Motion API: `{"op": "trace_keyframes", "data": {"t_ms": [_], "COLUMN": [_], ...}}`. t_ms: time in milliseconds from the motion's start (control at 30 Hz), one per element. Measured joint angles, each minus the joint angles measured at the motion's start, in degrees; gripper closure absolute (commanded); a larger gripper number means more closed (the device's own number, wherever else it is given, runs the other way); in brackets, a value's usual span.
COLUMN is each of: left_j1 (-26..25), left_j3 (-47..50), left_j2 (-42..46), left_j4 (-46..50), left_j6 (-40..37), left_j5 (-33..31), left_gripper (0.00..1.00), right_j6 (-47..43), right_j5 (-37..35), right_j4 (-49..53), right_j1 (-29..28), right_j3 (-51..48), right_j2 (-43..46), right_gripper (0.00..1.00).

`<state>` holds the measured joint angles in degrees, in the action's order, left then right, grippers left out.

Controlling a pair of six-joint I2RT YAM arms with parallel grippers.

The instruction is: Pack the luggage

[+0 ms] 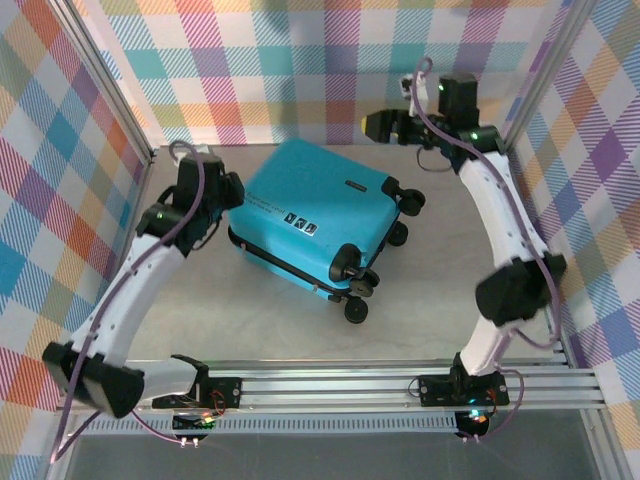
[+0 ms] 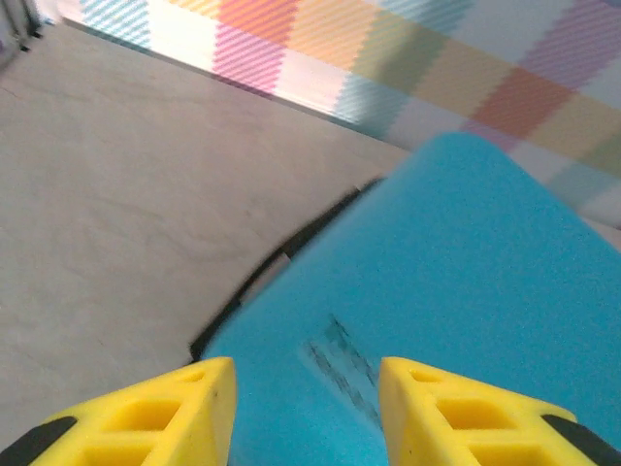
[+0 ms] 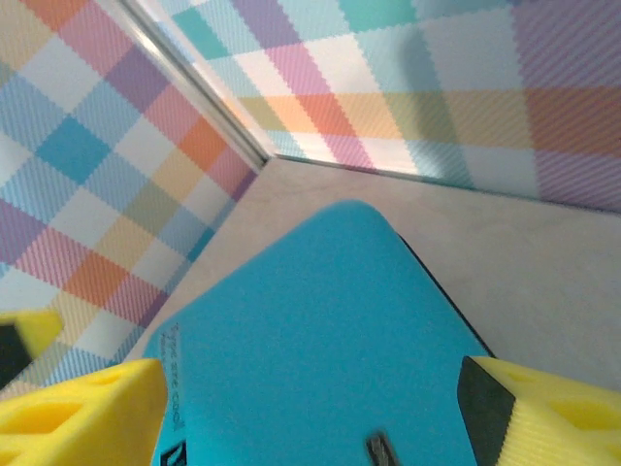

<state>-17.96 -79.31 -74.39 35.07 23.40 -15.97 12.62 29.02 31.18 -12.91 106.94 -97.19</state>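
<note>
Turquoise-blue and hard-shelled, the small suitcase (image 1: 300, 215) lies flat and closed in the middle of your grey bench (image 1: 250, 330), its black wheels (image 1: 357, 305) pointing toward the near right. Your left pincer (image 2: 306, 388) sits at the case's left end, its yellow fingers (image 2: 175, 408) partly apart over the shell and gripping nothing. Your right pincer (image 3: 310, 383) hangs raised near the back-right corner, close to the plaid wall (image 1: 300, 60). It is spread wide and empty, looking down on the shell.
</note>
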Motion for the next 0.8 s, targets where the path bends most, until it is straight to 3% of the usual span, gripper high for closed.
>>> {"op": "trace_keyframes", "data": {"t_ms": [167, 400, 567, 800], "left_j1": [7.04, 12.98, 13.51, 13.51], "left_j3": [-7.15, -13.92, -13.60, -9.64], "left_j2": [-11.61, -25.22, -30.40, -30.99], "left_j4": [-0.96, -1.16, -2.01, -5.77], "left_j6": [-2.05, -2.60, -2.64, -2.01], "left_j5": [5.03, 9.66, 12.37, 16.98], "left_gripper": [0.58, 0.61, 0.64, 0.65], "right_j6": [1.31, 6.29, 9.94, 12.33], "right_j5": [-4.39, -6.03, -5.68, -3.50], "right_j4": [-4.70, -8.61, -13.05, -19.39], "right_j1": [1.77, 2.14, 2.08, 0.61], "right_j3": [-22.71, -42.60, -50.01, -51.65], "right_j2": [12.59, 18.05, 22.03, 20.37], "right_gripper": [0.21, 0.21, 0.22, 0.22]}}
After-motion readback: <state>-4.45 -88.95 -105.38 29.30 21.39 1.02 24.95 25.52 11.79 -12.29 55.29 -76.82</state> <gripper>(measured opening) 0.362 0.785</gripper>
